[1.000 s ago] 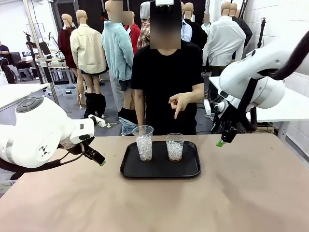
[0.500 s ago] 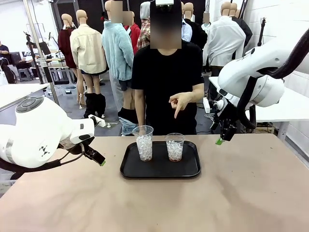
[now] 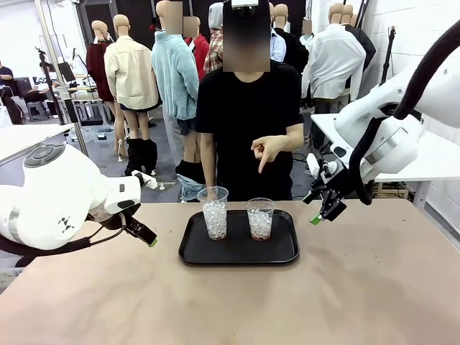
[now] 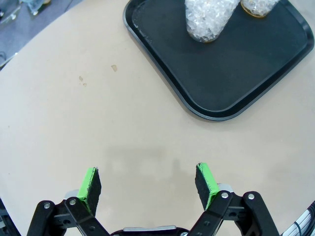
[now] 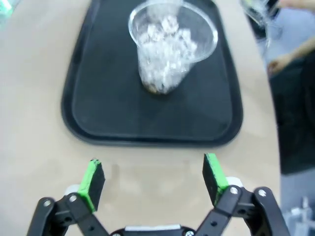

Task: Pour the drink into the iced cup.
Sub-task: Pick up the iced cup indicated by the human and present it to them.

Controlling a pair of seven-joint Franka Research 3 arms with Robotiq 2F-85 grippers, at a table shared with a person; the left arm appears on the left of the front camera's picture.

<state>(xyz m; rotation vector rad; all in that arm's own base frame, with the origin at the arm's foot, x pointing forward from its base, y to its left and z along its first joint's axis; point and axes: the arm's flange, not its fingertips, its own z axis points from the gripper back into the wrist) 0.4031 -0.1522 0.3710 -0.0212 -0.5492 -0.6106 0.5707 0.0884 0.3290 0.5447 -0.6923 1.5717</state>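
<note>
Clearly the right gripper (image 3: 320, 213), fingers apart and empty, hovers near the tray's (image 3: 237, 253) right edge; straight ahead of them stands the right-hand cup (image 5: 167, 54), upright, ice with a little reddish drink (image 3: 260, 234) at its bottom; nothing between; the left gripper (image 3: 149, 238), likewise spread, hangs off the tray's left side, nearer the other iced cup (image 3: 213, 213).

Left cup (image 3: 214, 213) and right cup (image 3: 260, 219): clear plastic, packed with ice, upright side by side near tray's (image 3: 237, 256) middle. Drink (image 3: 260, 236): thin amber-red layer at right cup's bottom.
</note>
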